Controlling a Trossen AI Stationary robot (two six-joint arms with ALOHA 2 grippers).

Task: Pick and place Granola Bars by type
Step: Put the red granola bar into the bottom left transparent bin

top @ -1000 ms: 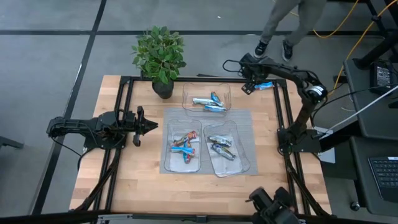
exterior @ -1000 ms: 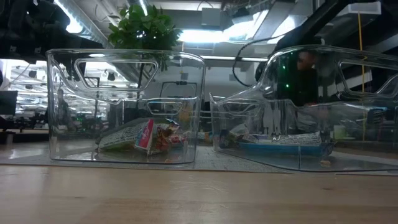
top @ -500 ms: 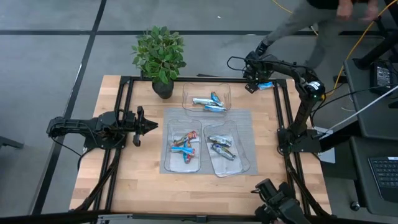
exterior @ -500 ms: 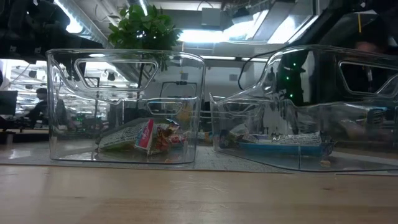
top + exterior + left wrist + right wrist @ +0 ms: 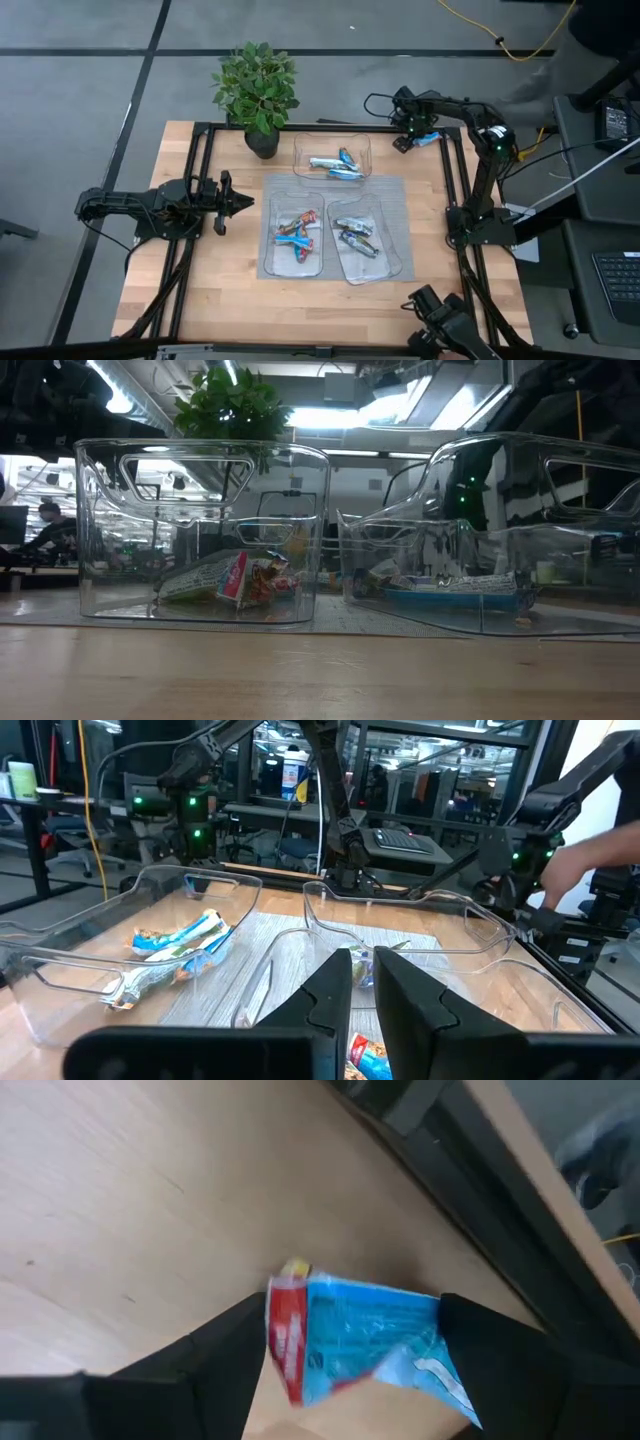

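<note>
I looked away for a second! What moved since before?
The right hand shifted only a little at the table's far right corner, its fingers either side of a bright blue bar; whether it grips yet is unclear. The person behind the table walked off to the right. The left hand, trays and sorted bars stayed put.

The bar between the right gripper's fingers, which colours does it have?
Bright blue wrapper with a red end, clearest in the right wrist view.

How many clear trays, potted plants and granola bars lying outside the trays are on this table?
Clear trays: 3
Potted plant: 1
Granola bar outside the trays, bright blue and red, between the fingers of the right gripper: 1
Total: 5
</note>
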